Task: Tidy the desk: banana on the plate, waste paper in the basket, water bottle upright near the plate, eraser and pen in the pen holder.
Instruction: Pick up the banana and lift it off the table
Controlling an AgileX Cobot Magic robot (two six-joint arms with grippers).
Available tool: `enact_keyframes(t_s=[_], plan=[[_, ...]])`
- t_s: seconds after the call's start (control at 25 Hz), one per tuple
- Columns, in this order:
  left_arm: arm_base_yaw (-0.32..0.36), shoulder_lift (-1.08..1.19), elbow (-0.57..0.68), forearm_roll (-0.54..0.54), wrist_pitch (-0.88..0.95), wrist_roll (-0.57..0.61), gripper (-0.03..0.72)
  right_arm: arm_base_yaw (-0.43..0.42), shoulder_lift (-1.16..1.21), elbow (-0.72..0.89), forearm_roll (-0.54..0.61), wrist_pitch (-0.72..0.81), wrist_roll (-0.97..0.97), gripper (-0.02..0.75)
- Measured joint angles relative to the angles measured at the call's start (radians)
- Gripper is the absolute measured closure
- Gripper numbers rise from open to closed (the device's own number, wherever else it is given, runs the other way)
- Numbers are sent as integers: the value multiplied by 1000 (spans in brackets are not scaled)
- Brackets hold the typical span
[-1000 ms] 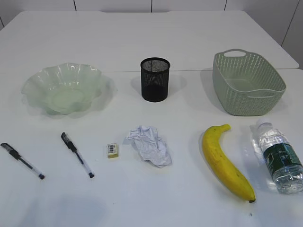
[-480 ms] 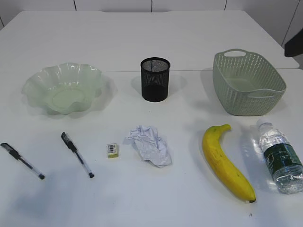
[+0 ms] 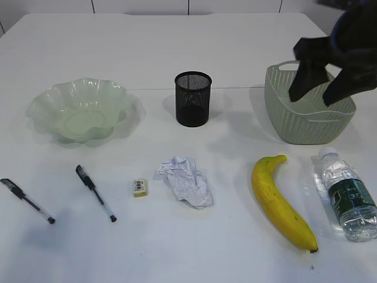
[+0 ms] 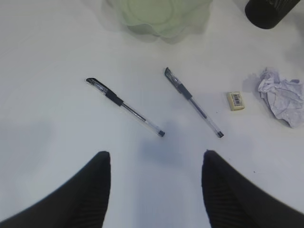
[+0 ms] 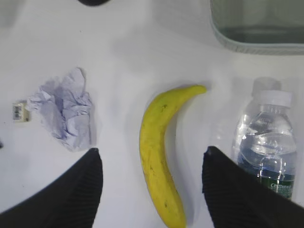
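The yellow banana (image 3: 281, 200) lies on the table beside the water bottle (image 3: 347, 194), which is on its side. The crumpled waste paper (image 3: 185, 181), the small eraser (image 3: 139, 187) and two pens (image 3: 94, 193) (image 3: 26, 200) lie in a row to the left. Behind them stand the green wavy plate (image 3: 76, 109), the black mesh pen holder (image 3: 193, 98) and the green basket (image 3: 309, 106). My right gripper (image 3: 315, 93) hangs open high over the basket area; in its wrist view the banana (image 5: 156, 152) shows between its fingers, far below. My left gripper (image 4: 156, 154) is open above bare table, short of both pens (image 4: 126, 108) (image 4: 192, 102).
The white table runs on well behind the plate and the basket, with a seam across it. The bottle (image 5: 266, 137) lies close to the right of the banana, and the paper (image 5: 64, 114) further off to its left.
My right gripper has come into the exterior view from the upper right and moved left in front of the basket. Nothing on the table has moved.
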Motion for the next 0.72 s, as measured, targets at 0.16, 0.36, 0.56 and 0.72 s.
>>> enact_keyframes(t_s=[0.16, 0.36, 0.56, 0.72], plan=[[0, 92, -62, 0, 7, 0, 265, 75, 134, -43, -46, 24, 56, 265], [0, 209, -160, -1, 72, 0, 265, 132, 266, -59, -72, 22, 139, 330], [0, 263, -189, -3, 105, 0, 265, 138, 354, -59, -91, 7, 164, 338], [0, 265, -190, -3, 106, 0, 265, 138, 385, -65, -109, -16, 171, 325]])
